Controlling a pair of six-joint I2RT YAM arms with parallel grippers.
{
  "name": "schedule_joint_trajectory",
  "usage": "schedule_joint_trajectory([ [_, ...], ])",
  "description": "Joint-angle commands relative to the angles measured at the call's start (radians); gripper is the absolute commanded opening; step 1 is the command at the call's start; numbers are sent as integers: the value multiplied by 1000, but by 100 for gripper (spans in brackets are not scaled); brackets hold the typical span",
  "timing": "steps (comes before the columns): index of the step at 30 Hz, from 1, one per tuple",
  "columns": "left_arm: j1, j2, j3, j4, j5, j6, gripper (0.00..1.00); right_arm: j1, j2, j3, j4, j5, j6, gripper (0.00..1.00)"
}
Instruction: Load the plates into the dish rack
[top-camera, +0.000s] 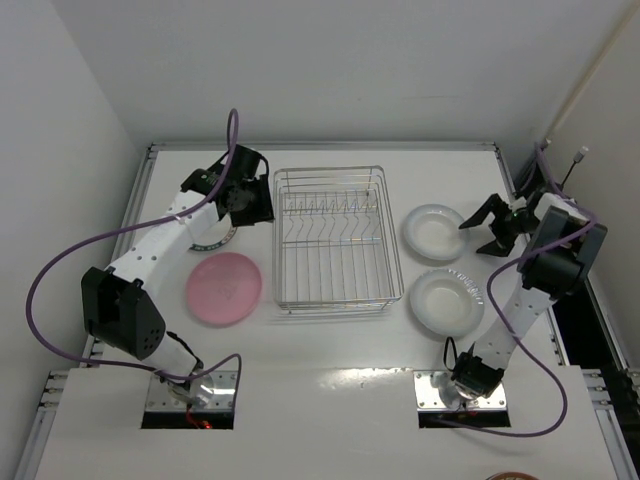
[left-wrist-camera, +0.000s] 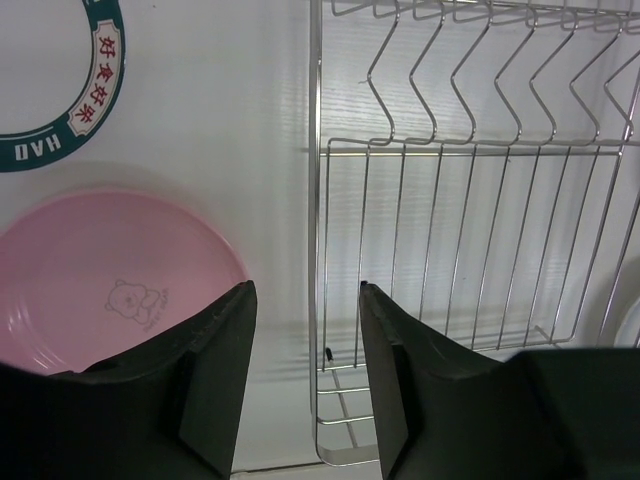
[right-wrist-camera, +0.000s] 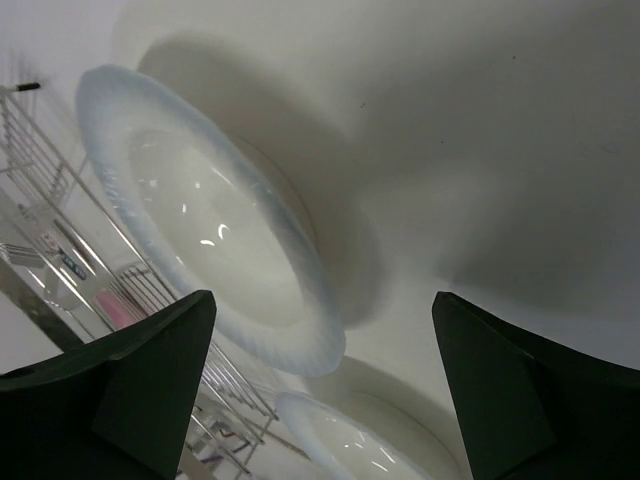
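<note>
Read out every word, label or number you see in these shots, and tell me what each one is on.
"HAO", seen upside down: on the dark green rim of the patterned plate.
Chinese characters, apparently "好食好" plus one I cannot make out: same rim.
Tiny marks beside a bear outline on the pink plate: too small to read.
Dish rack: no text. Nothing readable elsewhere.

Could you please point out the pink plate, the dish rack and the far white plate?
Pink plate (top-camera: 224, 287), top view, centre.
Dish rack (top-camera: 335, 260), top view, bare floor.
Far white plate (top-camera: 434, 231), top view, centre.
</note>
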Motion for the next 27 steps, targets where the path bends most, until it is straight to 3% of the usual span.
schedule_joint_trajectory([
  [1, -8, -4, 16, 12, -31, 8, 43, 22, 55, 64, -21, -31, -77, 87],
  [4, -8, -13, 16, 12, -43, 8, 45, 22, 83, 73, -19, -16, -86, 81],
  [8, -8, -13, 16, 3, -52, 8, 47, 43, 118, 61, -19, -37, -86, 65],
  [14, -8, -13, 16, 3, -52, 8, 47, 74, 152, 136, -56, -14, -86, 27],
  [15, -8, -13, 16, 3, -52, 8, 47, 74, 152, 136, -56, -14, -86, 13],
  [18, -8, -13, 16, 3, -52, 8, 47, 83, 129, 136, -45, 7, -65, 0],
  [27, -8, -22, 16, 3, -62, 8, 47, 114, -223, 84, 115, 176, 110, 0],
])
